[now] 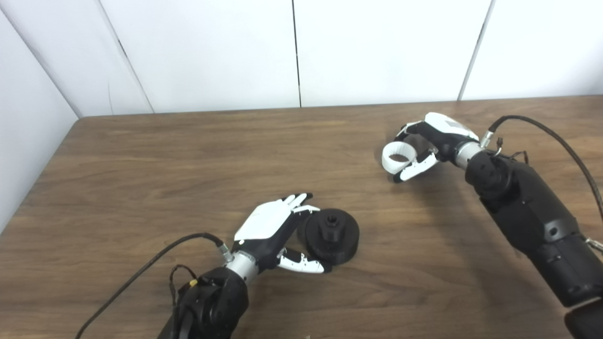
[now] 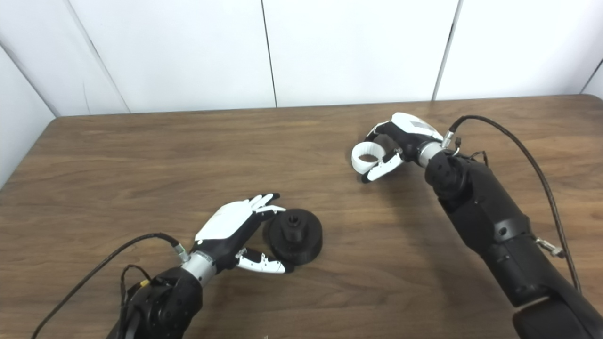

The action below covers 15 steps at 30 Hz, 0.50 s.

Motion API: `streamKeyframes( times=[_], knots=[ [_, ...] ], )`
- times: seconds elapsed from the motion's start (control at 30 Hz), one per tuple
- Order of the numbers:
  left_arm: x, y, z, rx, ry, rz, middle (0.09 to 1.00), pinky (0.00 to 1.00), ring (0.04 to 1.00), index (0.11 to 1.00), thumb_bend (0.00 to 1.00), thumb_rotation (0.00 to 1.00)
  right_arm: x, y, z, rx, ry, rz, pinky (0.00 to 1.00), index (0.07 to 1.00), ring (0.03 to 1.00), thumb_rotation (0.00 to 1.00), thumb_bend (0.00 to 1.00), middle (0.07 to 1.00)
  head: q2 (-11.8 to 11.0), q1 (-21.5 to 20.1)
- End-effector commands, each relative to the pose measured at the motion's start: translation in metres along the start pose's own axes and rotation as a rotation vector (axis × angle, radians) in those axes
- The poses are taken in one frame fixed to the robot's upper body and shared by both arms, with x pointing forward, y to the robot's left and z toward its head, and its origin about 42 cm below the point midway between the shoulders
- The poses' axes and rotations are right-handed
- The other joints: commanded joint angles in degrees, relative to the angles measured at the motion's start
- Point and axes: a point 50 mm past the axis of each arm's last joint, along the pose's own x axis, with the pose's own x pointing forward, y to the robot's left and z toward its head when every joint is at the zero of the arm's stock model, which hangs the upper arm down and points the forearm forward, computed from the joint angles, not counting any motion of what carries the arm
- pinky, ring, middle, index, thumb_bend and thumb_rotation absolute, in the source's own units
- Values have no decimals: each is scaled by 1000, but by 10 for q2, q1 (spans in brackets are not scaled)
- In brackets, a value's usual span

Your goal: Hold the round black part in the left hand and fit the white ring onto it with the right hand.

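White ring [image 1: 398, 157] grasped by right hand [image 1: 431, 141], left hand [image 1: 278, 235] spread beside black part [image 1: 331, 234], wooden table [image 1: 141, 179]

A dark brown wood-grain surface [image 1: 141, 179] with a rounded far-left corner fills the lower part of both views, its far edge meeting white wall panels. Lying directly on it, toward six o'clock from its middle, is a round black plastic part [image 1: 331, 235], flat on its wide base with a small raised hub pointing up. A white plastic ring [image 1: 398, 156] is toward two o'clock; whether it touches the wood cannot be told.
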Motion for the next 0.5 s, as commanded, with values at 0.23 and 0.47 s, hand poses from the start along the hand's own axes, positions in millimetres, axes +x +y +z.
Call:
streamKeyframes(
  times=[0.23, 0.47],
  knots=[
    [1, 0, -2, 1, 10, -15, 996, 987, 1000, 784, 766, 372, 3, -24, 13, -18, -70, -100, 911, 674, 945, 235, 830, 885, 0, 1],
    [2, 0, -2, -3, 8, -11, 996, 988, 1000, 783, 768, 363, 4, -26, 12, -8, -71, -111, 898, 659, 947, 229, 822, 883, 1, 0]
  ],
)
